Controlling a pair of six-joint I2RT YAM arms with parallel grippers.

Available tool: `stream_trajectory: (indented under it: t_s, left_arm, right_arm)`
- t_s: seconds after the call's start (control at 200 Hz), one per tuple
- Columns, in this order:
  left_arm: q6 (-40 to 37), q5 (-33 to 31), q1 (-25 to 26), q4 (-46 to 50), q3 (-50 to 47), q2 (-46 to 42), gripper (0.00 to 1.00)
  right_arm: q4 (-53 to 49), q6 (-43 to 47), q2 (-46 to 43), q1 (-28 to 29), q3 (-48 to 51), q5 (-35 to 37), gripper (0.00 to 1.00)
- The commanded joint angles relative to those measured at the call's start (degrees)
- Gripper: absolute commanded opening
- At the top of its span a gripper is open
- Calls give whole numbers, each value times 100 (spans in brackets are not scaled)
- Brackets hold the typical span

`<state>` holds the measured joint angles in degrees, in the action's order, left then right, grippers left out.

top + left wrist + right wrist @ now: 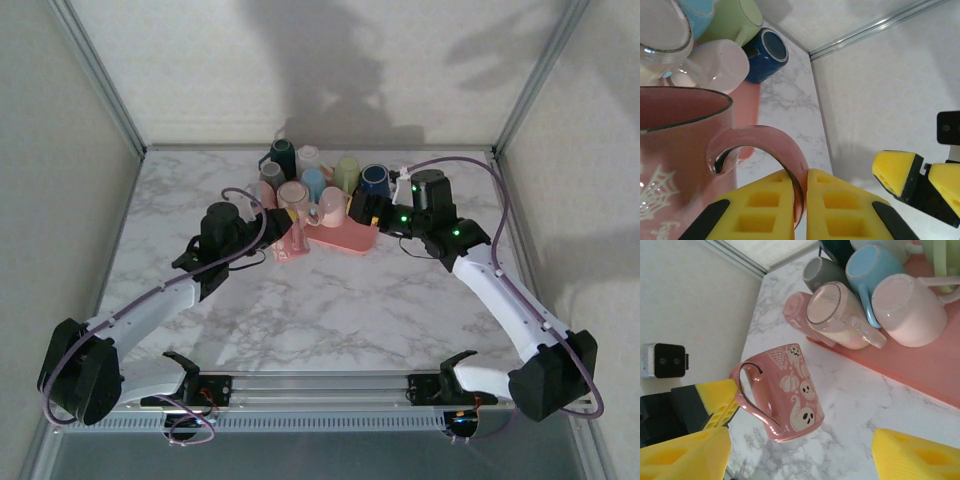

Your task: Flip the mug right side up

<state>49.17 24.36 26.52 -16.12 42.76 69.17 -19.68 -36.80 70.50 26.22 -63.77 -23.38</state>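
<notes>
Left claw [800, 181] pinched shut on the mug's handle, right claw [800, 441] with jaws spread wide

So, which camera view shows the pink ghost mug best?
The right wrist view: the whole pink ghost mug is seen, with handle and pattern. The left wrist view gives part of its rim and the handle, pinched in the left gripper's jaws. The top external view makes it small.

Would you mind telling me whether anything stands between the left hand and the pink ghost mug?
Nothing visible does: the left hand is shut on the pink ghost mug, its pads pinching the handle directly.
</notes>
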Motion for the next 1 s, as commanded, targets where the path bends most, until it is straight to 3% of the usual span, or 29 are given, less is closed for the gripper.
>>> stream_trajectory:
  t_s: [0.0,0.521,0.791,0.996]
  left_arm:
    - [-676,-327,-48,-723,59,-466,0]
    - [-3566,-2329,-247,-392,-116,-1047,0]
    - [-4666,-2591,-788,-601,-170,-951,0]
    - [-4912,-2231,-1443,-1386,-396,-676,0]
  right_arm:
    - [-128,155,46,-21,-143,-73,75]
    - [-424,630,239,-209,-330,-254,74]
    - [-666,963,423,-257,-500,-428,73]
    - [-721,1025,515,-300,-549,-448,73]
